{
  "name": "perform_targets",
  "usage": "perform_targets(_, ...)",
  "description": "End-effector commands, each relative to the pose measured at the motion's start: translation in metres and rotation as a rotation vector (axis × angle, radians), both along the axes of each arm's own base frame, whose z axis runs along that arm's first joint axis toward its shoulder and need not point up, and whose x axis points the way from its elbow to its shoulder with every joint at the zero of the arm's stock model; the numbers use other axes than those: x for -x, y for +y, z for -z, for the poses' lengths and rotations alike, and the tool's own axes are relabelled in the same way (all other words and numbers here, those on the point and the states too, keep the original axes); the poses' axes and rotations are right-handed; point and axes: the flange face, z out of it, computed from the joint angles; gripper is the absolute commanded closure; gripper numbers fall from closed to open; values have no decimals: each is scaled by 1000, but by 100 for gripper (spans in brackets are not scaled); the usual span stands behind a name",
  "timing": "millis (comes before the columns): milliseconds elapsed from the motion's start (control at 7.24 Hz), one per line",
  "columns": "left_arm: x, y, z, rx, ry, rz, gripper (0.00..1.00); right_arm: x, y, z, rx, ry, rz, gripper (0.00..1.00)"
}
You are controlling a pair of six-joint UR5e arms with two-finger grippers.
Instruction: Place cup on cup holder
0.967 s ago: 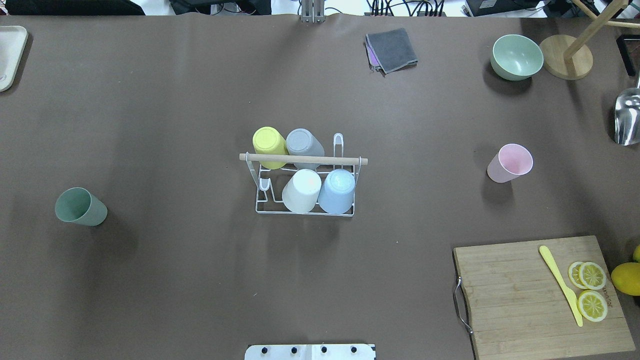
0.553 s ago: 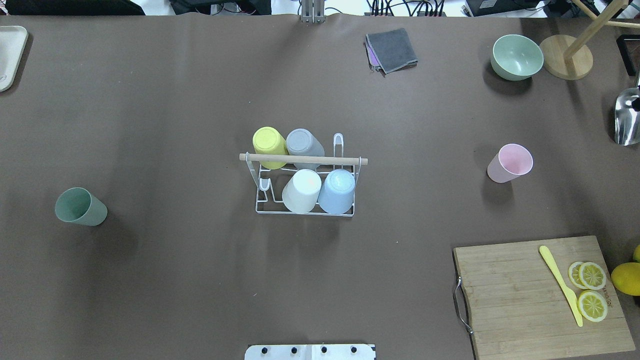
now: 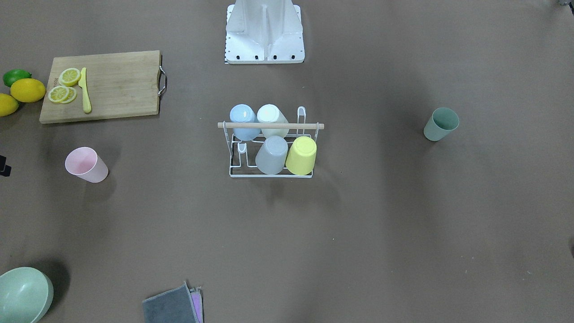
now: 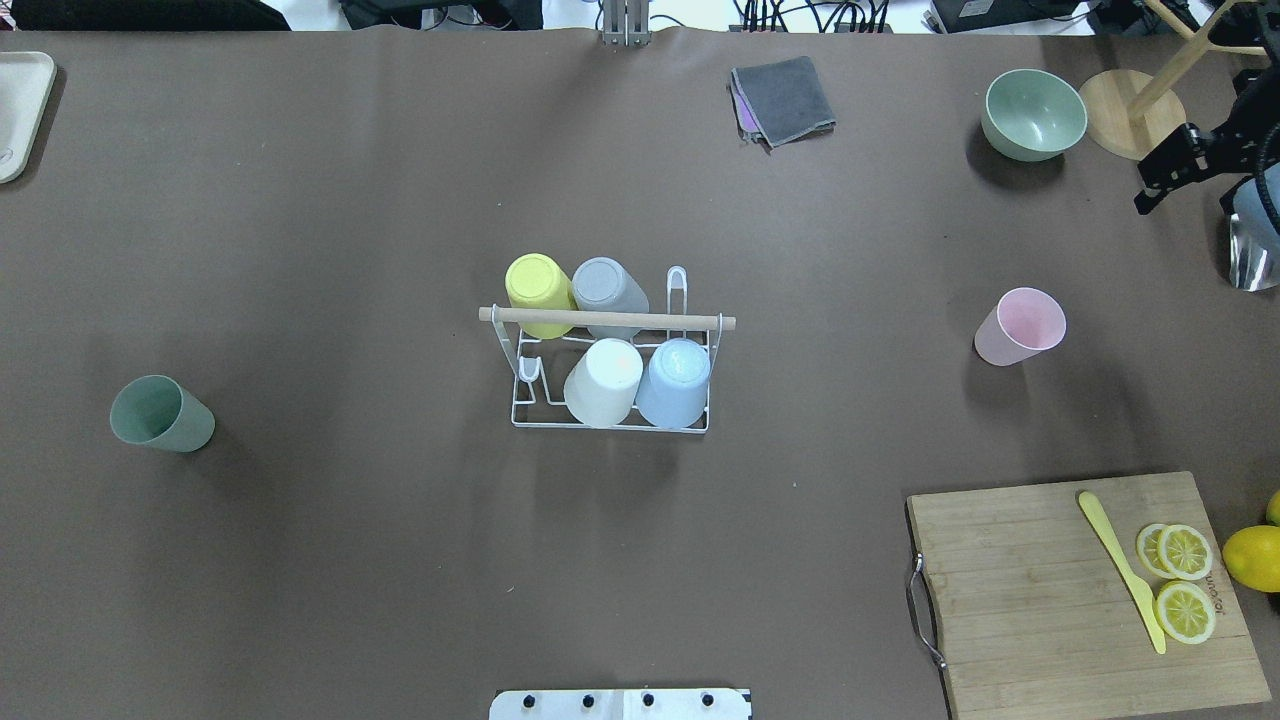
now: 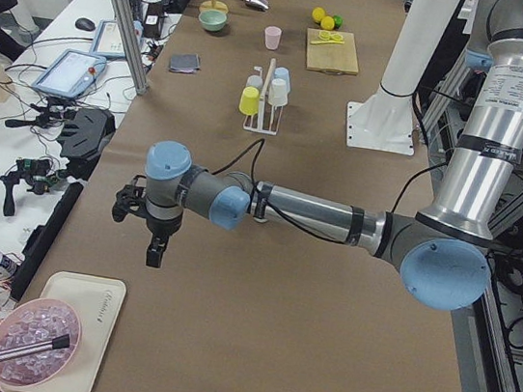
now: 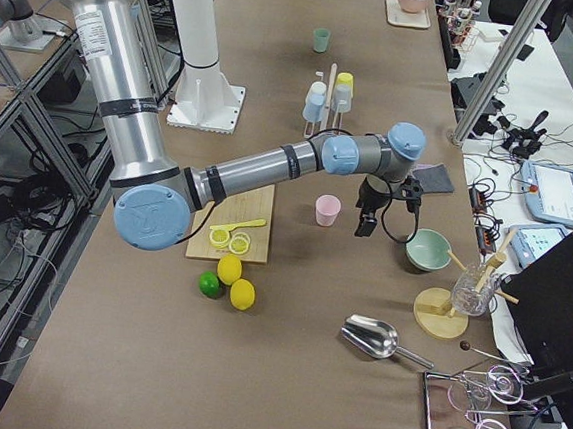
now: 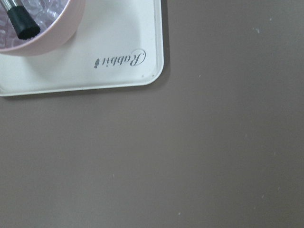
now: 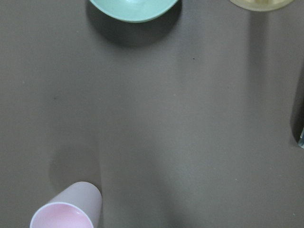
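Note:
The white wire cup holder (image 4: 606,319) with its wooden rod stands mid-table and carries several upside-down cups: yellow, grey, white and blue. It also shows in the front view (image 3: 270,125). A pink cup (image 4: 1020,325) stands upright to its right and shows in the right wrist view (image 8: 66,213). A green cup (image 4: 160,413) stands upright far left. My right gripper (image 4: 1160,180) hovers beyond the pink cup, near the bowl; it is open. My left gripper (image 5: 154,251) hangs above the table's left end; it is open.
A green bowl (image 4: 1035,113), a wooden stand (image 4: 1132,113) and a metal scoop (image 4: 1255,245) sit at the far right. A grey cloth (image 4: 783,100) lies at the back. A cutting board (image 4: 1050,590) with lemon slices and a yellow knife lies front right. A white tray (image 7: 95,57) lies far left.
My right gripper has come into the overhead view at the upper right, next to the wooden stand. The cups and the holder have not moved.

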Motion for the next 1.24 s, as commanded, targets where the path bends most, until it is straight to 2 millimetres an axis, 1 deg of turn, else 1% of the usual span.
perform_targets(0, 28, -65, 58, 21, 35, 141, 3, 43, -70, 18, 40, 9, 26, 1)
perform_targets(138, 30, -83, 77, 27, 39, 156, 3, 74, -77, 22, 49, 15, 63, 1)
perform_targets(276, 32, -114, 106, 87, 37, 172, 3, 103, -86, 29, 57, 26, 96, 1)
perform_targets(415, 32, -135, 127, 183, 25, 174, 3, 137, -90, 30, 75, 35, 137, 1)
perform_targets(553, 28, -138, 130, 275, 19, 152, 3, 156, -89, 33, 76, 51, 161, 0)
perform_targets(691, 12, -135, 127, 346, 70, 87, 3, 170, -88, 27, 83, 64, 183, 0)
perform_targets(829, -7, -129, 126, 422, 124, 16, 3, 177, -85, 20, 89, 65, 202, 0)
perform_targets(967, -55, -123, 117, 481, 130, -51, 3, 176, -82, 10, 123, 68, 236, 0)
perform_targets(1106, -105, -115, 106, 506, 109, -116, 3, 177, -80, 3, 191, 66, 278, 1)
